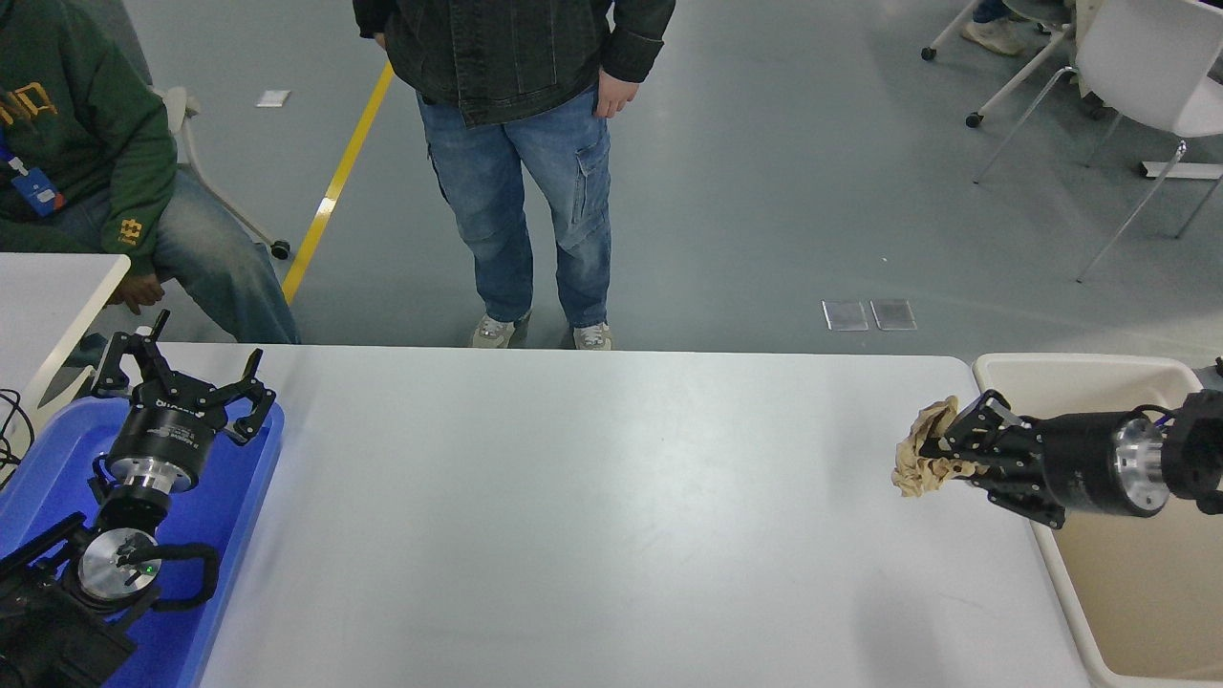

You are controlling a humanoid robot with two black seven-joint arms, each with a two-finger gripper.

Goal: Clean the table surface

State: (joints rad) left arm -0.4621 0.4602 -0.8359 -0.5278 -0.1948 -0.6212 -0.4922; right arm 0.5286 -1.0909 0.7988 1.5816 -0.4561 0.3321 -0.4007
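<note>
The table surface (592, 497) is a wide light grey-white top filling the middle of the head view. My right gripper (941, 454) comes in from the right edge and is shut on a crumpled brown paper ball (922, 463), held above the table's right end, just left of a beige bin (1080, 368). My left gripper (182, 382) is parked at the lower left over a blue tray (239, 497), its fingers spread open and empty.
A person in jeans (521, 191) stands at the table's far edge. A seated person in a green top (86, 182) is at the far left, beside a smaller white table (48, 287). White chairs (1137, 67) stand at the far right.
</note>
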